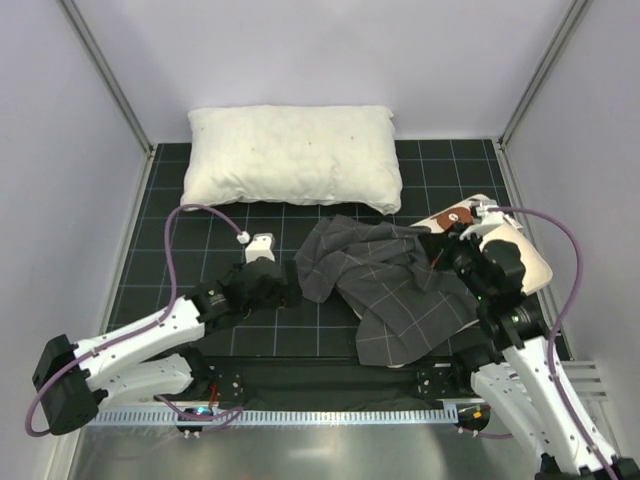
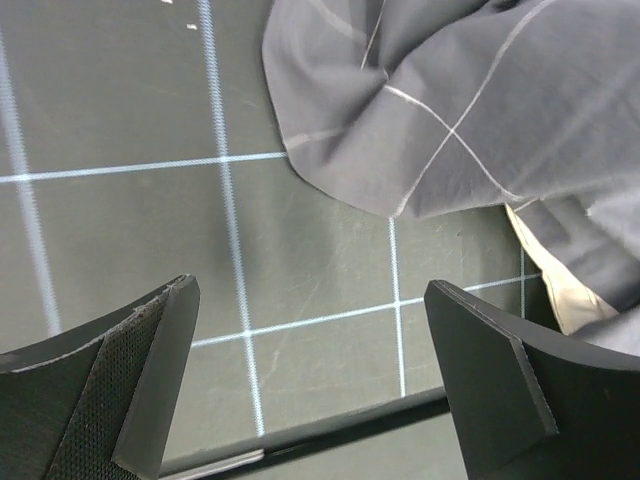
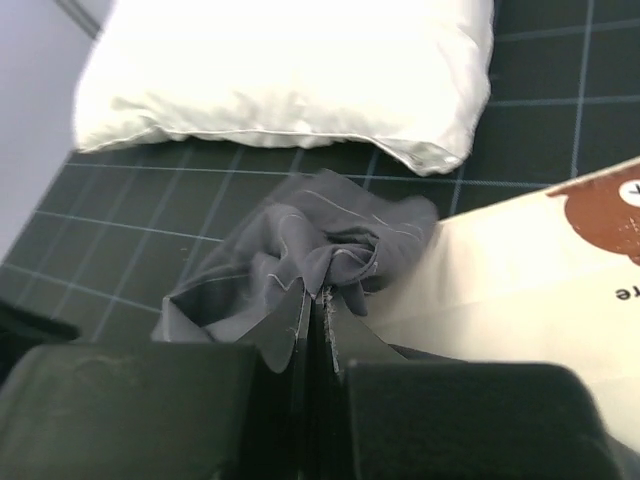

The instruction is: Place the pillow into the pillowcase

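Two end effectors were in view. The left end effector (image 2: 315, 350) stood with jaws spread wide and nothing between them. It hovered over the black grid-lined desk (image 1: 200, 200), just beside the edge of the dark grey windowpane-checked fabric pillowcase (image 1: 390, 285), not touching it. The right end effector (image 3: 312, 300) had its fingers pressed together, pinching a bunched fold of the pillowcase. The pillowcase lay crumpled at centre-right of the desk, draped over part of the cream rectangular quilted pillow (image 3: 500, 270) with a brown bear print. That pillow sat at the desk's right side, its right part exposed. A large plain white lumpy pillow (image 1: 290, 155) lay at the far edge.
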Robot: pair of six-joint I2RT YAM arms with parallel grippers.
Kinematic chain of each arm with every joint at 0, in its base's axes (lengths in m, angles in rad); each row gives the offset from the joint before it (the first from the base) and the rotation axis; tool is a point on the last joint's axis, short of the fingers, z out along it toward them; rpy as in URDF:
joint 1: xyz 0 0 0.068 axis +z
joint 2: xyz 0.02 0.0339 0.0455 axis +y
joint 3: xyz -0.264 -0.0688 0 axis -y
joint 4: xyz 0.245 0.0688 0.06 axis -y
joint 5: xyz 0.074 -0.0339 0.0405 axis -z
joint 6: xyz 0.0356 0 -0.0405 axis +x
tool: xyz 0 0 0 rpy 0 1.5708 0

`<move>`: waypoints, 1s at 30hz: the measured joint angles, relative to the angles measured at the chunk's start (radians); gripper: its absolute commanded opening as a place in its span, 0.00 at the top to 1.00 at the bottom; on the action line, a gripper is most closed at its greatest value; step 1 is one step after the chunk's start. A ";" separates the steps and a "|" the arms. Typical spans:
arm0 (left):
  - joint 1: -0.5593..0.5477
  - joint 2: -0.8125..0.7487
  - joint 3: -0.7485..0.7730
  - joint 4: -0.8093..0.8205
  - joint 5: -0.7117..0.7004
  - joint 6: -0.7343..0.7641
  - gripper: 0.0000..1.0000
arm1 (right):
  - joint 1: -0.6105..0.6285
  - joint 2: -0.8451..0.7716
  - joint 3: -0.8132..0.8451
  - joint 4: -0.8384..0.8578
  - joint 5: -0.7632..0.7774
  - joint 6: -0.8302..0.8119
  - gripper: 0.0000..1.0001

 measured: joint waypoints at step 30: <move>0.024 0.307 0.114 0.310 0.258 0.073 0.00 | 0.000 -0.091 0.119 -0.412 -0.173 0.087 0.08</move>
